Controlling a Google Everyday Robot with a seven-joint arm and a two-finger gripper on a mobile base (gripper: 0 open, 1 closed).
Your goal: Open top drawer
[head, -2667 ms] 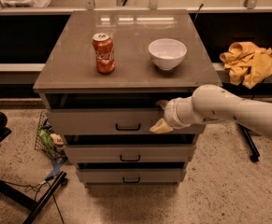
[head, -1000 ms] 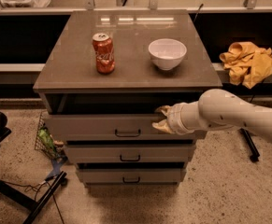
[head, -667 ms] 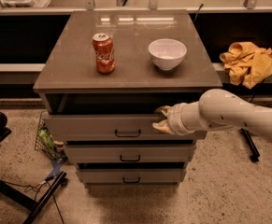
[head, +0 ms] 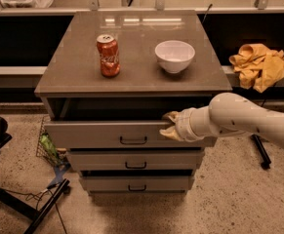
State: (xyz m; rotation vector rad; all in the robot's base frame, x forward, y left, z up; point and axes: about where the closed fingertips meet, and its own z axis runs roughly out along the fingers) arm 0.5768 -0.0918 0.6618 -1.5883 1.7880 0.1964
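Observation:
The top drawer [head: 97, 134] of the grey-beige cabinet stands pulled out a little, with a dark gap showing above its front. Its small black bar handle [head: 133, 141] sits at the middle of the front. My gripper [head: 169, 125] comes in from the right on a white arm and sits at the drawer front's top edge, right of the handle. One finger lies over the top edge and one against the front face.
A red cola can [head: 108, 55] and a white bowl [head: 174, 56] stand on the cabinet top [head: 131, 77]. Two narrower drawers [head: 134, 161] sit below. A yellow cloth [head: 259, 65] lies on the ledge at right. A black chair base [head: 14, 199] and a wire basket [head: 48, 147] are at left.
The top drawer has come out slightly further and the gripper has moved with its front, a little toward the camera.

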